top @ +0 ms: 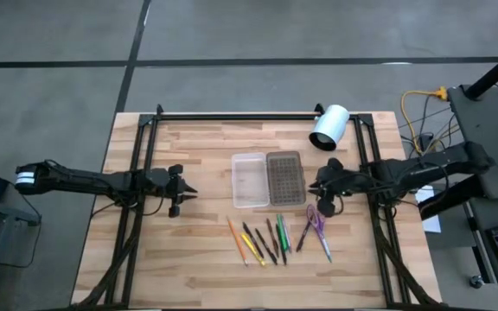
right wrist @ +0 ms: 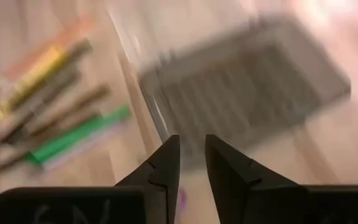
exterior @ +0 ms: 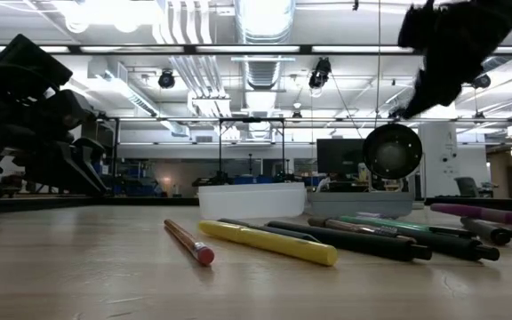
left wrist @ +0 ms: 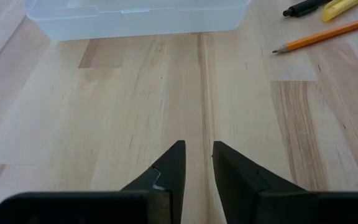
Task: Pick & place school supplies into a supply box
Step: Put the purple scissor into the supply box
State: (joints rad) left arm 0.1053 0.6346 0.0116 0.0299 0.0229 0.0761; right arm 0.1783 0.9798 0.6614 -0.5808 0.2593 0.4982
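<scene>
The school supplies (top: pixel 266 238) lie side by side on the wood near the table's near edge: an orange pencil (exterior: pixel 189 241), a yellow pen (exterior: pixel 268 242), green and dark pens, and purple-handled scissors (top: pixel 316 221) to their right. The supply box (top: pixel 268 179) lies open behind them, with the whitish tray (top: pixel 249 180) on the left and the grey ribbed lid (top: pixel 285 178) on the right. My left gripper (top: pixel 184 192) hovers left of the tray, fingers almost together and empty (left wrist: pixel 197 155). My right gripper (top: pixel 316 185) hangs at the lid's right edge, above the scissors, fingers almost together and empty (right wrist: pixel 192 149).
A white cylinder (top: pixel 328 127) lies on its side at the far right of the table, behind my right gripper. Dark frame rails (top: pixel 137 207) run along both sides and the far edge. Bare wood (top: pixel 197 250) shows between my left gripper and the pens.
</scene>
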